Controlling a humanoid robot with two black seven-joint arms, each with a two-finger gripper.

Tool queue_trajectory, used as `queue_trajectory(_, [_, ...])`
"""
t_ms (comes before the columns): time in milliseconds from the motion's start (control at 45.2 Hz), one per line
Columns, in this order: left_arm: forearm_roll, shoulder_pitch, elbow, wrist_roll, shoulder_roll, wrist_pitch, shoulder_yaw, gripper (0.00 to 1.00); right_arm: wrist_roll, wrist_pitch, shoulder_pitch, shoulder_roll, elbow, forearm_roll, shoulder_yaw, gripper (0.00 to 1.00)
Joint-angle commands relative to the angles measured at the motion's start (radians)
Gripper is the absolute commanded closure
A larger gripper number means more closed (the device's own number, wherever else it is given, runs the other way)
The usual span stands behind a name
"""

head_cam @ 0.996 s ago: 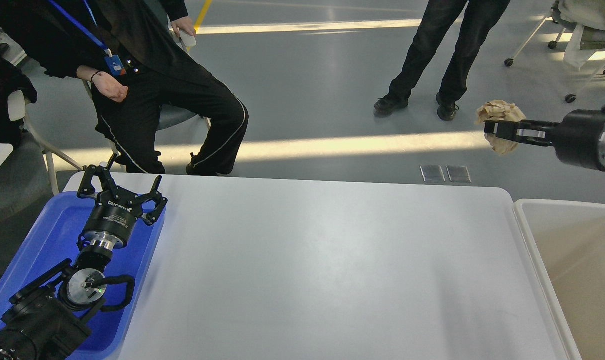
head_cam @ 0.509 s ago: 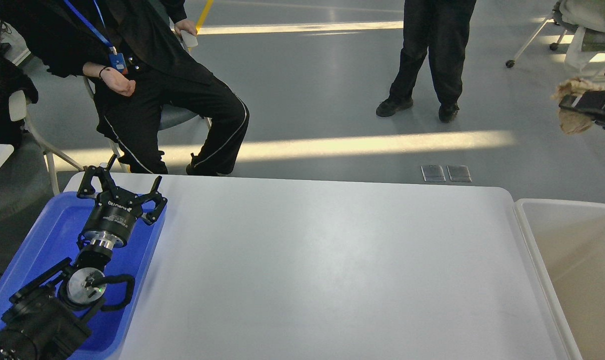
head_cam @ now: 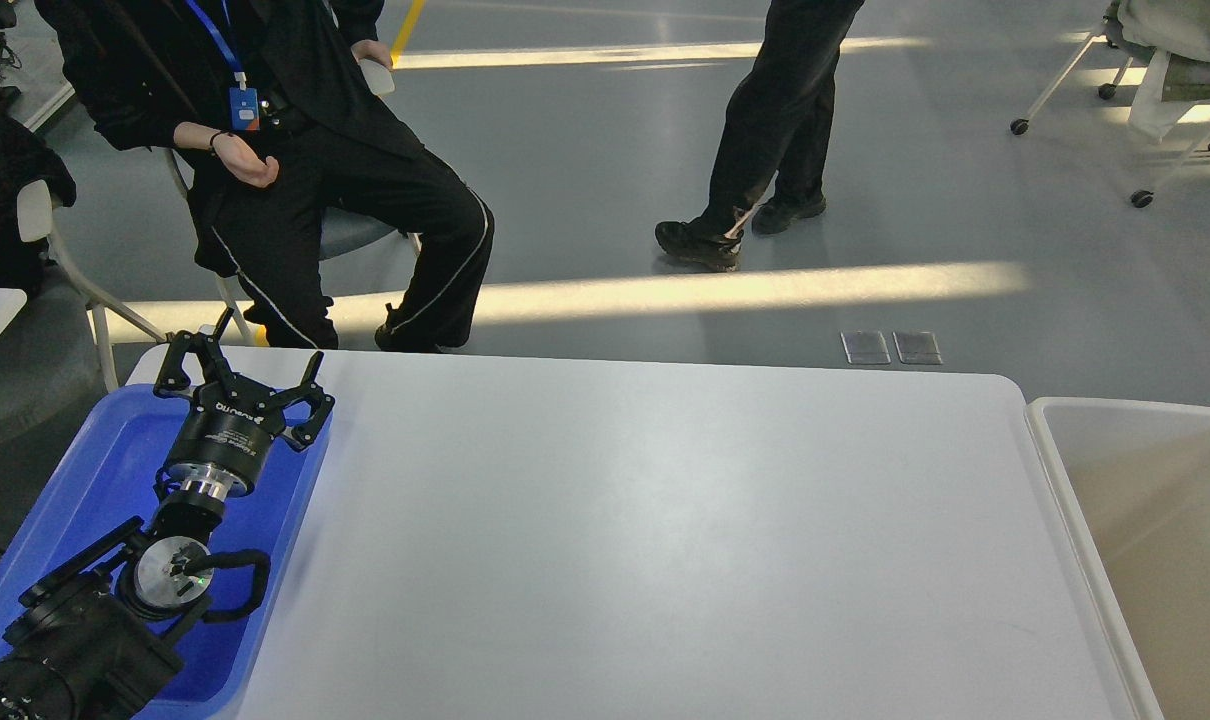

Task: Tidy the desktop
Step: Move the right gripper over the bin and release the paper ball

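Note:
The desktop (head_cam: 645,530) is a wide white tabletop with rounded corners, filling the middle of the head view, with nothing lying on it. My left gripper (head_cam: 242,372) is open and empty, its fingers spread, held over the far end of a blue tray (head_cam: 85,480) at the left edge of the desktop. My right gripper and arm are out of view. The crumpled brown paper ball it held earlier is out of view too.
An off-white rimmed bin (head_cam: 1055,470) stands against the desktop's right edge. A seated person (head_cam: 315,170) is close behind the desktop's far left corner. A second person (head_cam: 755,130) walks on the grey floor beyond. Wheeled chairs (head_cam: 1165,90) stand at the far right.
My right gripper, shut on the crumpled paper ball, moved right and left the view. The standing person stepped left. My left arm has not moved.

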Motion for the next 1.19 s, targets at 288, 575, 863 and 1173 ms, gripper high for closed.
queue_trajectory(288, [0.000,0.000,0.000,0.000,0.000,0.001,0.000,0.00,0.022,0.015,-0.248,0.100,-0.333,0.405,0.002,1.00])
queue_trajectory(575, [0.000,0.000,0.000,0.000,0.000,0.001,0.000,0.00,0.013,0.079,-0.541,0.321,-0.663,0.523,0.186,1.00])
queue_trajectory(863, [0.000,0.000,0.000,0.000,0.000,0.001,0.000,0.00,-0.005,0.168,-0.736,0.573,-1.022,0.511,0.418,1.00])
queue_trajectory(1173, [0.000,0.000,0.000,0.000,0.000,0.001,0.000,0.00,-0.004,0.156,-0.788,0.755,-1.160,0.512,0.422,1.00])
